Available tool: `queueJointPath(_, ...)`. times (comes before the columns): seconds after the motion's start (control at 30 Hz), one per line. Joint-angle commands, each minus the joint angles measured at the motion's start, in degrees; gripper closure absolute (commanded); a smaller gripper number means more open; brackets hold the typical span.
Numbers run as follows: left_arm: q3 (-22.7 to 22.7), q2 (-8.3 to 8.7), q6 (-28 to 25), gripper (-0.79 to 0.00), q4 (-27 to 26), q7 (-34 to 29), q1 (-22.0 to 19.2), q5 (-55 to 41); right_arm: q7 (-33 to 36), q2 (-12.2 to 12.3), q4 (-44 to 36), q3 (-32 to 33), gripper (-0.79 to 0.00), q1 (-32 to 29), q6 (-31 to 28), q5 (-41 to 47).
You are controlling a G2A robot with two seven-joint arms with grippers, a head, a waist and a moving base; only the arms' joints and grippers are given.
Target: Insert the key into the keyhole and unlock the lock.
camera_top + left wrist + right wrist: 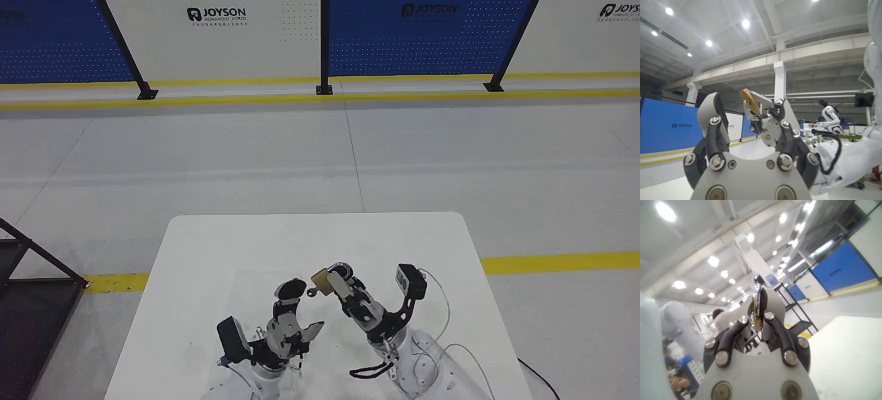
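Lock (321, 280), brass, sits clamped between the right gripper's (758, 303) fingers, raised above the white table (250, 250), with bare tabletop ahead to the far edge. Its body lies along those fingers. One face is turned towards the left gripper (300, 308), which hovers just beside it, jaws apart.

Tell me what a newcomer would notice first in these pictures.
The brass padlock stands out first, clamped in the right gripper and held up above the near part of the white table. Close beside it, the left gripper is open and empty, pointing toward the padlock.
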Motion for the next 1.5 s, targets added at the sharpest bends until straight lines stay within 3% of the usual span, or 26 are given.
queueJointPath(0.0, -1.0, 1.06, -6.4, -0.785, -1.9, -5.2, 1.3, -1.2, 0.4, 0.1, 0.0, 0.5, 0.000, -0.1, -0.4, -0.1)
queueJointPath(0.3, -9.4, 5.79, -23.4, -0.785, -10.6, -22.2, 8.3, -11.0, 2.7, 0.3, -0.4, 1.7, 0.000, -0.6, -0.9, -0.1)
queueJointPath(0.37, -10.8, 6.30, -25.2, -0.720, -11.6, -24.0, 9.2, -12.3, 3.1, 0.3, -0.5, 1.8, 0.000, -0.7, -0.7, 0.0)
queueJointPath(0.4, -11.2, 6.49, -26.3, -0.576, -11.9, -25.1, 9.6, -13.0, 3.2, 0.3, -0.5, 1.9, 0.000, -0.7, -0.5, 0.1)
queueJointPath(0.47, -11.9, 6.73, -27.6, -0.471, -12.4, -26.4, 10.0, -14.4, 3.6, 0.3, -0.6, 1.9, 0.000, -0.7, -0.2, 0.1)
queueJointPath(0.57, -12.4, 6.82, -27.5, -0.376, -12.9, -27.9, 10.3, -15.4, 4.1, 0.2, -0.6, 1.9, 0.000, -0.7, 0.4, 0.1)
queueJointPath(0.73, -12.2, 6.69, -26.0, -0.317, -13.6, -30.7, 10.4, -17.0, 4.8, 0.1, -0.7, 1.8, 0.000, -0.7, 1.3, -0.2)
queueJointPath(1.0, -11.8, 6.40, -24.3, -0.308, -13.9, -34.0, 10.0, -19.7, 5.2, 0.0, -0.8, 1.7, 0.000, -0.9, 1.9, -1.2)
queueJointPath(1.37, -11.5, 5.93, -22.2, -0.215, -13.7, -36.2, 9.3, -21.8, 5.3, -0.2, -0.9, 1.6, 0.000, -1.1, 2.7, -2.2)
queueJointPath(1.43, -11.5, 5.87, -22.2, -0.179, -13.7, -36.4, 9.2, -21.9, 5.2, -0.2, -0.9, 1.6, 0.000, -1.1, 2.8, -2.4)
queueJointPath(1.47, -11.5, 5.83, -22.1, -0.111, -13.6, -36.5, 9.2, -22.0, 5.2, -0.2, -0.9, 1.6, 0.000, -1.1, 2.8, -2.5)
